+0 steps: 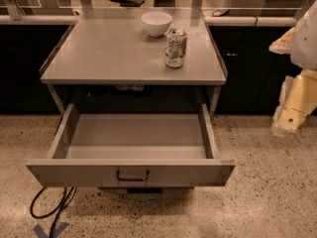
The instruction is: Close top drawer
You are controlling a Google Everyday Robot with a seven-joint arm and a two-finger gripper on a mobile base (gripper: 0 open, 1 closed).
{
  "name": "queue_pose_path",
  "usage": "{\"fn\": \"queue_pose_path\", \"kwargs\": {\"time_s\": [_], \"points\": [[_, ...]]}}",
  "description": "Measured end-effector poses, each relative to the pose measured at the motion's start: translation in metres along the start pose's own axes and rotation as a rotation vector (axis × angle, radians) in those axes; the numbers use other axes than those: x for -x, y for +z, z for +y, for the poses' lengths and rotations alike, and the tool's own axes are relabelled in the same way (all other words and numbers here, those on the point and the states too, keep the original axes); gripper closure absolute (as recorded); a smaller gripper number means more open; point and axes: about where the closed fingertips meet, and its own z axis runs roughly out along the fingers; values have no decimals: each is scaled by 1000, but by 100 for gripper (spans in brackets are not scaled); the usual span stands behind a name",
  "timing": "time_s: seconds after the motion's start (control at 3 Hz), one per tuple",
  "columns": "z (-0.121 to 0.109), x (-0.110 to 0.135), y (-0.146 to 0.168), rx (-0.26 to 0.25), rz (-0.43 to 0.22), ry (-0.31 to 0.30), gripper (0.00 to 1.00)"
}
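The top drawer (131,174) is pulled far out of the grey metal table (114,58), towards me. Its long flat front panel faces me, with a small dark loop handle (132,175) at its centre. The drawer's inside (136,135) is bare. My gripper (286,122) hangs at the right edge of the view, on the cream-coloured arm (304,68). It is to the right of the drawer's right side wall, apart from it and well clear of the handle, above the floor.
A white bowl (156,23) and a crumpled drink can (175,48) stand on the table top. Black cables (52,207) loop on the speckled floor by the drawer's front left corner. Dark cabinets and a counter run behind the table.
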Motion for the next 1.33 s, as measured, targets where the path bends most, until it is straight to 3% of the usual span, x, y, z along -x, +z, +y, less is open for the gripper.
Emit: {"fn": "queue_pose_path", "kwargs": {"time_s": [0.33,0.67,1.0,1.33], "points": [[2,0,1,-14,-8,-7,0],[25,2,28,-5,-75,-42,0],[63,-2,96,57,-200,-33,0],[108,3,185,153,-344,13,0]]}}
